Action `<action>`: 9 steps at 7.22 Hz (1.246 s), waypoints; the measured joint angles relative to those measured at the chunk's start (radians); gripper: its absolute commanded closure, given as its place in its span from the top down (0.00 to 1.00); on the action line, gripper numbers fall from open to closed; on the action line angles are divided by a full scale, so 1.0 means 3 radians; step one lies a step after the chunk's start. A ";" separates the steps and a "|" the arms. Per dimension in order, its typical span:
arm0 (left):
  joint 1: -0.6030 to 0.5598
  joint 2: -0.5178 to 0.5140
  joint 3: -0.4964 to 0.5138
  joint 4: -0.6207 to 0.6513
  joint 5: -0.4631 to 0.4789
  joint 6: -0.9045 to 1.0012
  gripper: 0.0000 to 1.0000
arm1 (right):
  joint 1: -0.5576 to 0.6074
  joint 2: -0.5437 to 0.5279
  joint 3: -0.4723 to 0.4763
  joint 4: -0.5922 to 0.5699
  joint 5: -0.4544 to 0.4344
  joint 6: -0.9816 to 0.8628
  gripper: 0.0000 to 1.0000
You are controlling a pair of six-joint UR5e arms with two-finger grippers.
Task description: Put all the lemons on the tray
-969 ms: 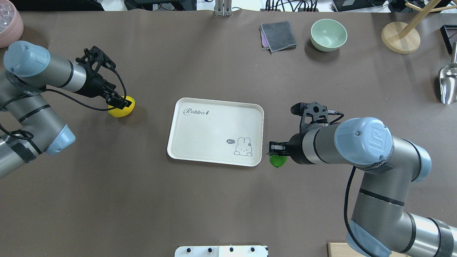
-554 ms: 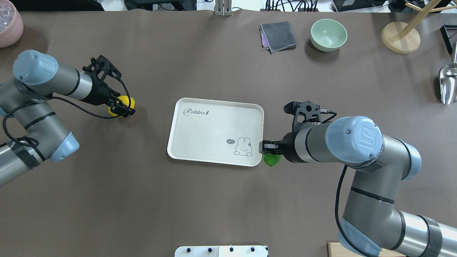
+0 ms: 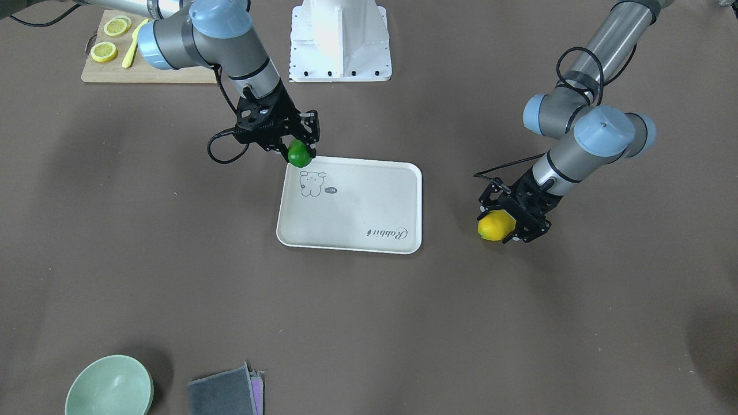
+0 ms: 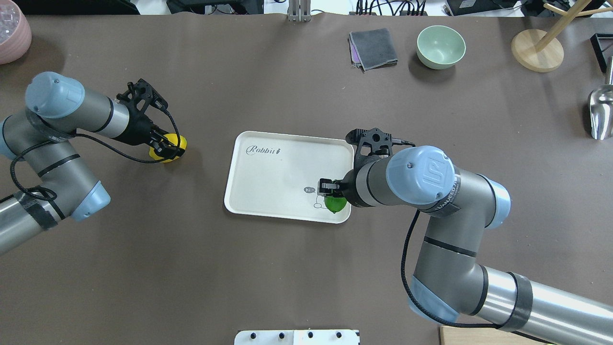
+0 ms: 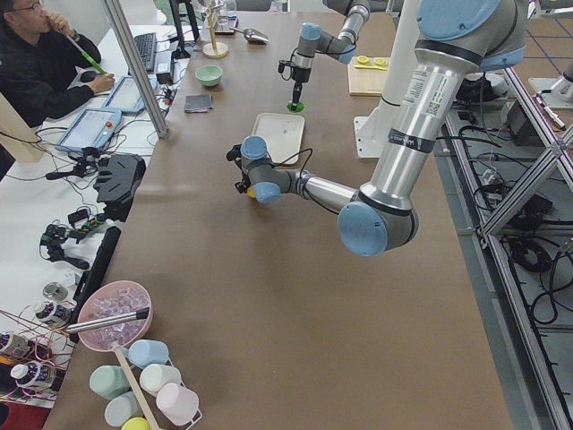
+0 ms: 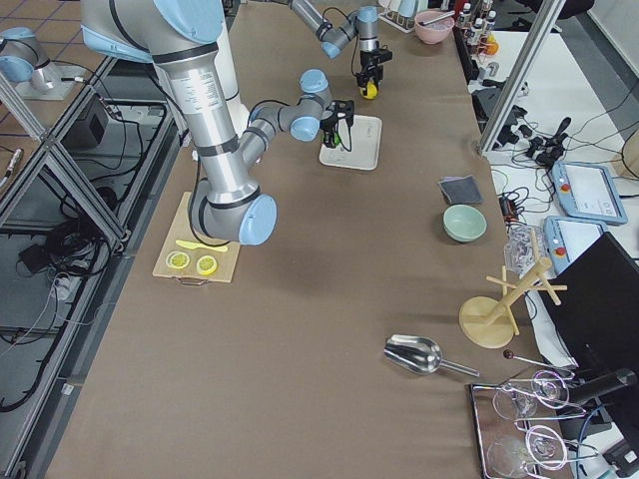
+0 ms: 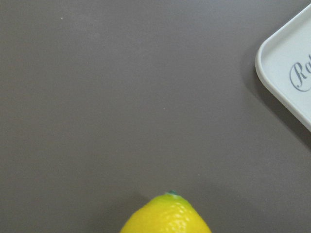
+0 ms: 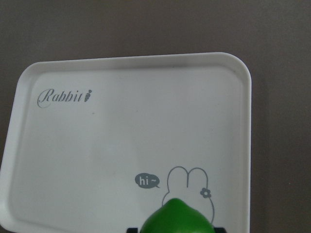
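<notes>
My right gripper (image 4: 331, 194) is shut on the green lemon (image 4: 335, 203) and holds it above the near right corner of the cream tray (image 4: 273, 182), over the rabbit drawing. The green lemon also shows in the front view (image 3: 298, 154) and in the right wrist view (image 8: 177, 217). My left gripper (image 4: 165, 146) is closing on the yellow lemon (image 4: 172, 146), which still rests on the table, left of the tray. The yellow lemon shows in the front view (image 3: 496, 225) and in the left wrist view (image 7: 166, 216), where the tray's corner (image 7: 286, 63) is at the right.
A green bowl (image 4: 440, 46), a folded grey cloth (image 4: 373, 48) and a wooden stand (image 4: 536, 49) sit at the far right. A metal scoop (image 4: 601, 112) lies at the right edge. A cutting board with lemon slices (image 3: 109, 43) sits near the robot's base.
My right gripper has carried the green lemon leftward from beside the tray to over its near right corner. My left gripper has come down around the yellow lemon and begun to close.
</notes>
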 measured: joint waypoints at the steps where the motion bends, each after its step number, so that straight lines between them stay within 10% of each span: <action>1: -0.0036 -0.0038 -0.0045 0.0022 -0.0047 -0.0200 0.00 | -0.0006 0.0055 -0.0077 0.0005 -0.0007 0.0005 0.00; 5: 0.0010 -0.0482 -0.0141 0.0102 -0.0239 -0.1363 0.00 | -0.0010 0.0124 -0.0266 0.0037 -0.0052 -0.0026 0.00; 9: 0.0631 -0.0597 -0.0336 0.0100 0.0461 -0.1984 0.00 | 0.0071 0.0193 -0.0602 0.0371 -0.0168 -0.0037 0.00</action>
